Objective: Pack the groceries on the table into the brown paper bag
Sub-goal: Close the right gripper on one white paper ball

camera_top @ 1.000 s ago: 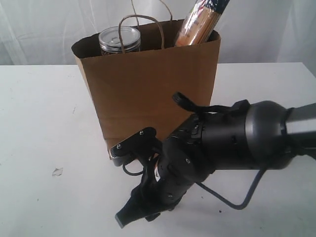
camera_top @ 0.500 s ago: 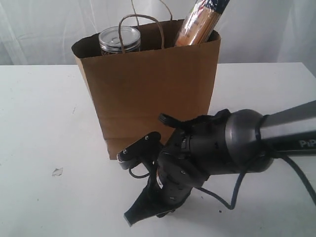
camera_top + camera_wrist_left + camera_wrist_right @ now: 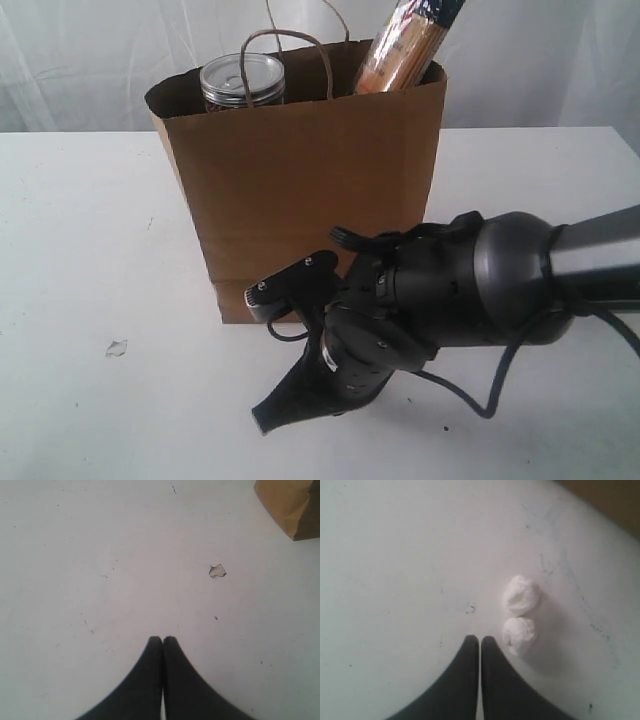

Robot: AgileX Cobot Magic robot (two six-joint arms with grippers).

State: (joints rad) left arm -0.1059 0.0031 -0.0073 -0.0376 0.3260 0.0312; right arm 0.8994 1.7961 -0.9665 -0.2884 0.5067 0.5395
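We see bright, even, diffuse light leaving the white table (image 3: pixel 80 250) nearly shadowless, only a faint soft shadow beneath the right arm (image 3: pixel 480 290), while the right wrist view looks soft and greenish, its white lumps (image 3: pixel 520 615) slightly blurred.

The right arm (image 3: pixel 520 285) reaches in from 3 o'clock of the exterior view, and its thick dark wrist (image 3: pixel 390 320) bends down toward 7 o'clock. The right gripper (image 3: pixel 268 420) tapers to a point there, its two black fingers (image 3: pixel 465 680) pressed flat together with nothing between them. The left gripper (image 3: pixel 162 639) is likewise closed, tips touching, holding nothing.
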